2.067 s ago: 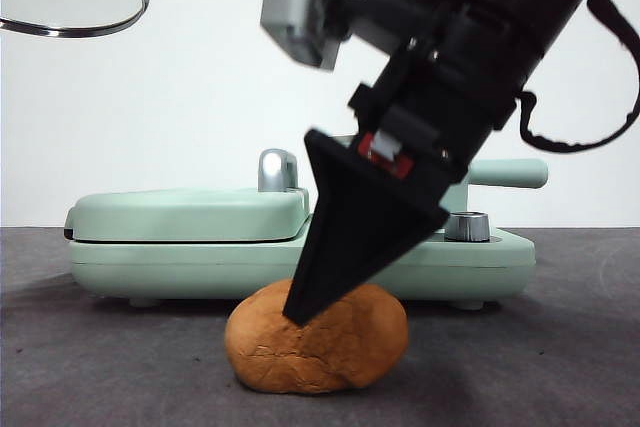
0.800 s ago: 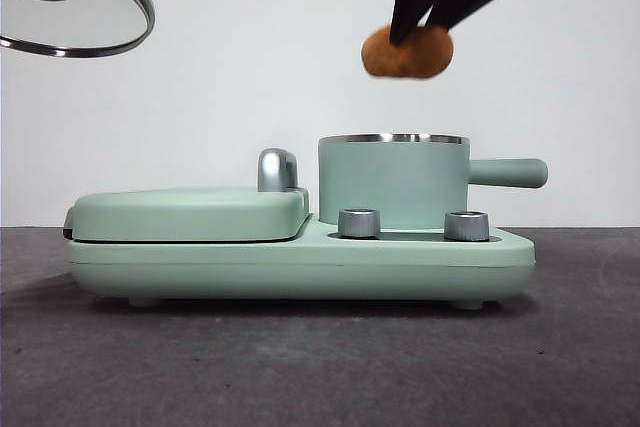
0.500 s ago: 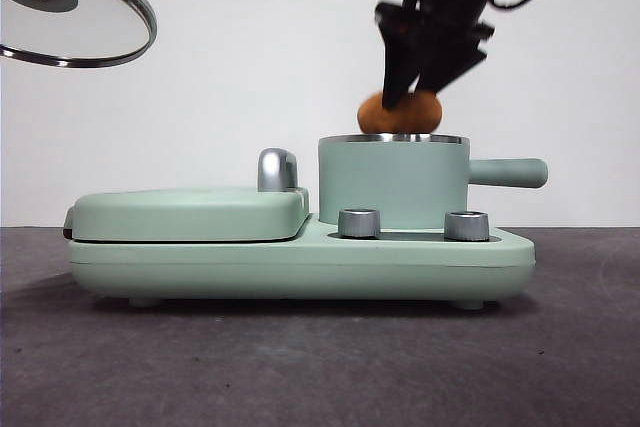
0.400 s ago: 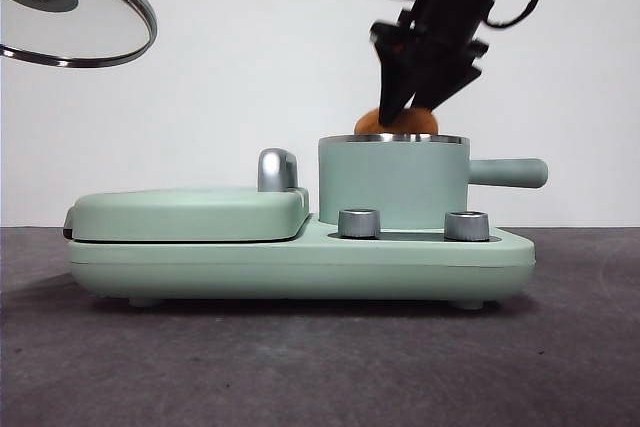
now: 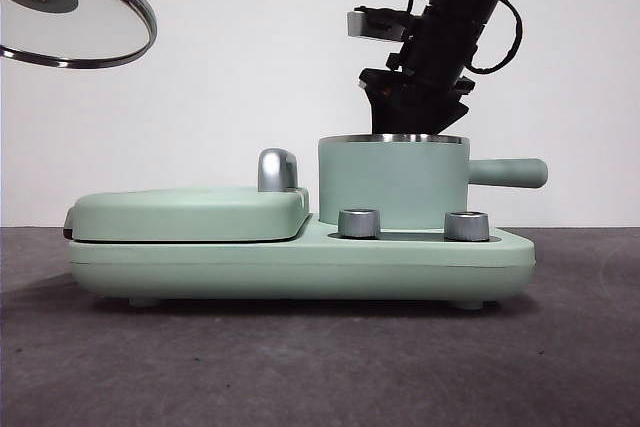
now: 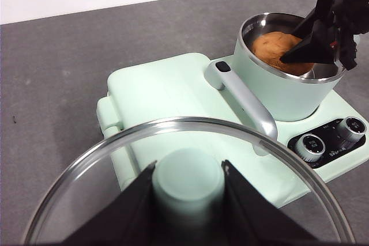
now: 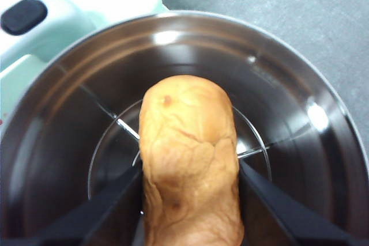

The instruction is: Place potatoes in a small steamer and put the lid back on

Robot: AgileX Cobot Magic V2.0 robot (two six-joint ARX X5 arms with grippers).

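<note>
The mint green small steamer (image 5: 392,182) stands on the right half of the green appliance. My right gripper (image 5: 412,113) reaches down into it from above. In the right wrist view the orange-brown potato (image 7: 190,154) sits low inside the steel pot (image 7: 300,142), and my right gripper (image 7: 189,166) is shut on it, one jaw on each side. The pot wall hides the potato in the front view. The glass lid (image 5: 75,17) hangs high at the left, tilted. My left gripper (image 6: 187,172) is shut on the lid's green knob (image 6: 187,180). The left wrist view also shows the potato (image 6: 272,45) in the steamer (image 6: 288,87).
A flat green griddle section (image 5: 190,213) fills the appliance's left half, with a steel hinge handle (image 5: 277,169) beside the pot. Two steel dials (image 5: 360,223) (image 5: 466,225) sit in front of the steamer. Its straight side handle (image 5: 510,173) sticks out to the right.
My right gripper picked the potato off the table, carried it up over the steamer and lowered it below the rim. The lid stayed high at the left.
</note>
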